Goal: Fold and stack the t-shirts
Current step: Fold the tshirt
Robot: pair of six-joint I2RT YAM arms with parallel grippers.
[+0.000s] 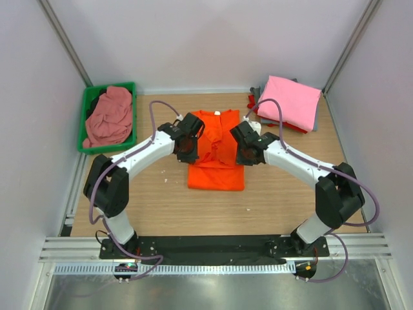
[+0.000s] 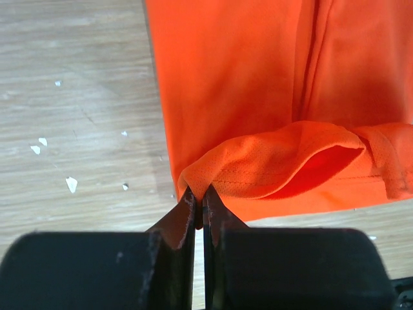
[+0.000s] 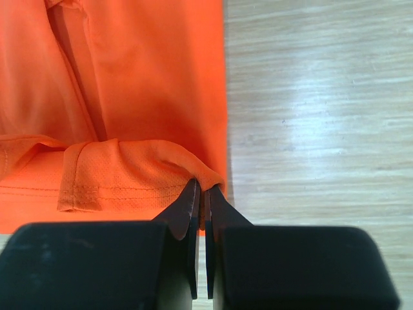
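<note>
Centre of the light wooden worktop (image 1: 161, 206), there's the bright orange short-sleeved cloth t-shirt (image 1: 216, 169), lying flat with its collar towards the far wall. Both arms are on it. The white-and-black left arm (image 1: 139, 155) reaches in from the shirt's left side and the matching right arm (image 1: 297, 165) from its right.

On the left wrist camera, the left jaws are pressed together on a raised fold of the orange t-shirt (image 2: 232, 97) at its edge. The cloth bunches up in a soft ridge just past the tips, and the bare worktop (image 2: 77, 77) beside it is dotted with small white specks (image 2: 71, 184). The right wrist camera mirrors this: the right jaws are clamped tight on a lifted lip of the same shirt (image 3: 142, 84), right at its side edge, with wood grain (image 3: 310, 129) alongside.

Now the containers. The green plastic bin (image 1: 86, 106) sits at the far left corner, and a crumpled dusty-pink cloth t-shirt (image 1: 111, 116) fills most of it, heaped above the rim.

Far right, well apart from the bin, there's a stack of folded shirts: a flat pink t-shirt (image 1: 288, 100) on top, a grey layer (image 1: 315, 116) showing under it, and red cloth (image 1: 252, 102) poking out at the left.
</note>
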